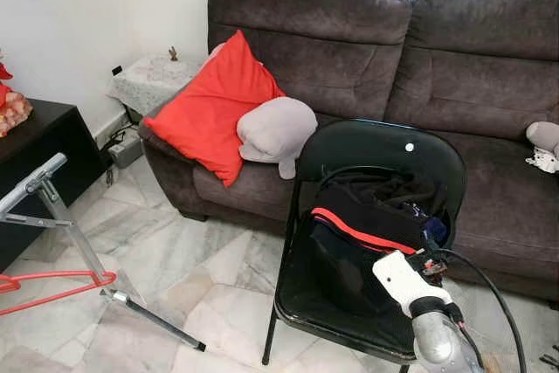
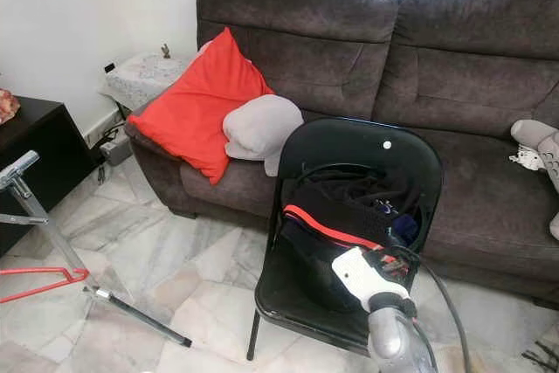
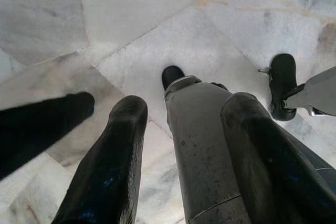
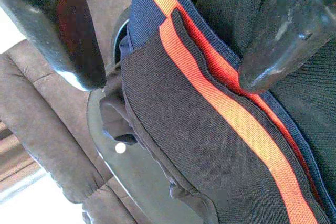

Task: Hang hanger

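- The red wire hanger (image 1: 52, 286) hangs above the pale marble floor (image 1: 175, 259) at the robot's left, cut off by the picture's edge, so its hook is hidden. Its long axis runs left to right, and the visible rounded end points toward the black folding metal chair (image 1: 376, 150).
- One hanger is visible, beside the grey metal rack frame (image 1: 61, 216), whose leg crosses just past the hanger's end; whether they touch is hard to tell.
- The chair stands before the dark brown fabric sofa (image 1: 367, 32), well apart from the hanger. A pile of dark clothes with a red stripe (image 1: 362, 233) fills its seat.
- The sofa carries one red square cushion (image 1: 214, 107) and one grey plush cushion (image 1: 275, 128); a second grey plush toy (image 1: 546, 141) is cut off at the right edge.
- The right tool (image 4: 173, 51) hangs over the clothes, fingers (image 4: 283, 30) spread wide, holding nothing; the silver right arm hides part of the pile.
- The left tool (image 3: 184, 145) points down at the floor, fingers (image 3: 113, 166) apart and empty, with the robot's own grey leg between them.
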{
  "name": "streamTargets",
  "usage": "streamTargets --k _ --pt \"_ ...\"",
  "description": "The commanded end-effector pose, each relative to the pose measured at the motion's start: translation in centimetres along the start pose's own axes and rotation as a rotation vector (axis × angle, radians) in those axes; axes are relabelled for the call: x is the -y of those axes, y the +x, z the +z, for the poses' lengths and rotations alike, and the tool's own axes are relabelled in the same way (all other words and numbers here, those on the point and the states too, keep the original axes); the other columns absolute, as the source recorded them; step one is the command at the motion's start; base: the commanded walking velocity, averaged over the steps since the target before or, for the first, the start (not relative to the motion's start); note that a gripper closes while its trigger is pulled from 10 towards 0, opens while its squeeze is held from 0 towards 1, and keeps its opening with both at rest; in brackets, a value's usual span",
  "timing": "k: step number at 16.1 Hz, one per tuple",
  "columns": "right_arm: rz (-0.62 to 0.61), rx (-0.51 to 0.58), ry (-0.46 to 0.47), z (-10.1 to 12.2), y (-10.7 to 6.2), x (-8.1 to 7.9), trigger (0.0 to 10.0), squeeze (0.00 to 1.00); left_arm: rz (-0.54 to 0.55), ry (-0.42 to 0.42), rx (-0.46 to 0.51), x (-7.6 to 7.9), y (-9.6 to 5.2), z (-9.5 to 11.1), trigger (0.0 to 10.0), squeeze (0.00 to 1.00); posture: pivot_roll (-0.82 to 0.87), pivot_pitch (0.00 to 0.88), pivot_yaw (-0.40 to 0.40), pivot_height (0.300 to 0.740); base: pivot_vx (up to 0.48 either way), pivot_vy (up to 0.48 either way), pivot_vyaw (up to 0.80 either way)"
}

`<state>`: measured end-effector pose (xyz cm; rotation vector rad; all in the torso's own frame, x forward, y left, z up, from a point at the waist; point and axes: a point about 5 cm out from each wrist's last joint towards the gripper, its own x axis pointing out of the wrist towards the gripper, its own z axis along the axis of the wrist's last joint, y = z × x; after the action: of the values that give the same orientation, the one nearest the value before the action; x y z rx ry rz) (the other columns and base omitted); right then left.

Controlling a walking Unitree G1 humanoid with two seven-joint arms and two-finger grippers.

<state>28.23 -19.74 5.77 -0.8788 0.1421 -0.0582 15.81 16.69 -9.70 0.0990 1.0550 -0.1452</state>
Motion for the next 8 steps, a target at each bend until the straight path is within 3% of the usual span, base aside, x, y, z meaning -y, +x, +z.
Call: streamTargets --k 1,8 --pt "-0.006 -0.014 -0.001 -0.27 -0.17 0.13 10.0 0.00 -0.020 0.003 -0.066 0.49 -0.15 -1.54 10.0 0.00 -0.02 0.033 0.032 0.740 0.000 0.000 0.00" --pt "-0.023 -0.025 -0.001 -0.06 -0.41 0.11 10.0 0.00 -0.019 0.003 -0.066 0.47 -0.16 -1.55 10.0 0.00 -0.02 0.033 0.032 0.740 0.000 0.000 0.00"
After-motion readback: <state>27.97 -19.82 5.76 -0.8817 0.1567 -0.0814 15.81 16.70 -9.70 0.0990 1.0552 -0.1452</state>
